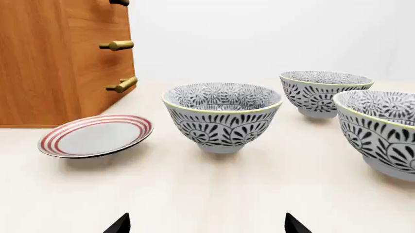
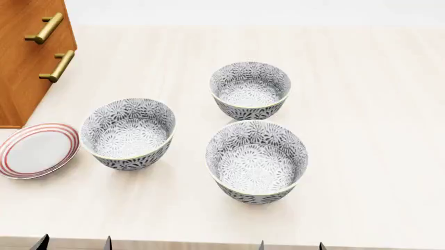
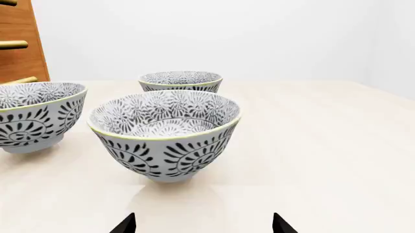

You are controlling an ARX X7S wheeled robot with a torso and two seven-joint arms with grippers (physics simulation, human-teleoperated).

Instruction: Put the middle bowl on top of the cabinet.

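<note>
Three look-alike grey-and-white floral bowls stand in a triangle on the pale table, and I cannot tell which is the middle bowl. One bowl (image 2: 127,133) (image 1: 222,116) is at the left, one (image 2: 250,89) (image 1: 324,91) is farther back, and one (image 2: 256,159) (image 3: 165,131) is nearest. The orange-brown cabinet (image 2: 28,62) (image 1: 52,63) stands at the far left, its top out of view. My left gripper (image 2: 74,244) (image 1: 207,224) is open and empty, short of the left bowl. My right gripper (image 2: 292,245) (image 3: 203,224) is open and empty, short of the nearest bowl.
A white plate with red rings (image 2: 35,150) (image 1: 97,136) lies by the cabinet's foot, left of the left bowl. Brass bar handles (image 2: 57,66) stick out of the cabinet front. The table (image 2: 375,104) stretches wide to the right.
</note>
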